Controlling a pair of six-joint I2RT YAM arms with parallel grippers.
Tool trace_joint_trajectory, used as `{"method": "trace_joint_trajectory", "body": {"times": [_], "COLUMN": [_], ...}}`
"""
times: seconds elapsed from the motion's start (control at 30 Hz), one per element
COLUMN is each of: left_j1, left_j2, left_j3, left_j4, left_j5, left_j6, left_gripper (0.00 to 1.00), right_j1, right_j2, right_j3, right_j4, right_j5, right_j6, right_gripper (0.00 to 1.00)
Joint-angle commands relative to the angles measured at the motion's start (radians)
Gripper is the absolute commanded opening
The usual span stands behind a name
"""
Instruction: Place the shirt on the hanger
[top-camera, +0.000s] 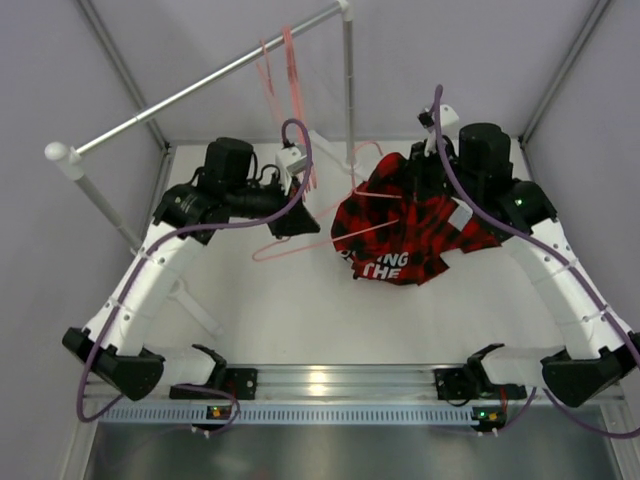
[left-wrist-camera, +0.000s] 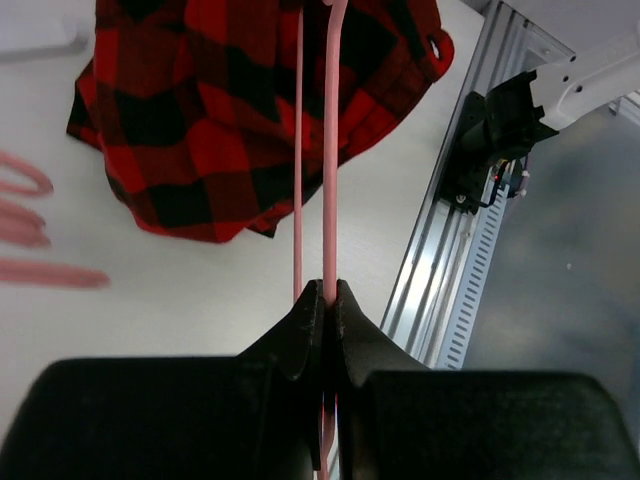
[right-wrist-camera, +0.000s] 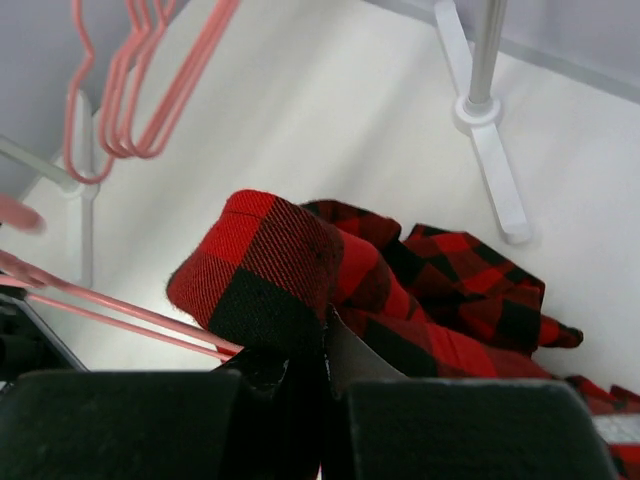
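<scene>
White counter (top-camera: 300, 320), walled in, and we look mid-threading! Left end effector (left-wrist-camera: 325, 300) pinches the hanger (left-wrist-camera: 333, 150) wire, whose far end reaches the shirt (top-camera: 410, 225), bunched just right of the rack post (top-camera: 348, 90). Right end effector (right-wrist-camera: 325, 345) pinches a fabric fold aloft. Next call, I'd say: open the shirt over that hanger arm. The post crowds things behind, but there's open counter on its near side.

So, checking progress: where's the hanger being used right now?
Top view, centre: the hanger is pinched in the left gripper, reaching right to the shirt.
</scene>
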Motion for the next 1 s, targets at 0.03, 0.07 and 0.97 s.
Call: {"method": "trace_joint_trajectory", "body": {"times": [0.03,0.07,0.97], "left_j1": [-0.007,-0.01,-0.034], "left_j2": [0.117,0.134,0.23], "left_j3": [0.132,0.147,-0.122], "left_j4": [0.098,0.105,0.912], "left_j5": [0.182,0.184,0.302], "left_j6": [0.112,0.116,0.019], "left_gripper": [0.0,0.0,0.0], "right_j1": [0.026,0.026,0.025], "right_j2": [0.065,0.079,0.055], "right_j3": [0.192,0.222,0.2], "right_j4": [-0.053,-0.069,-0.152], "right_j5": [-0.044,-0.05,0.033], "right_j6": [0.009,0.006,-0.028], "right_gripper": [0.0,0.0,0.28]}}
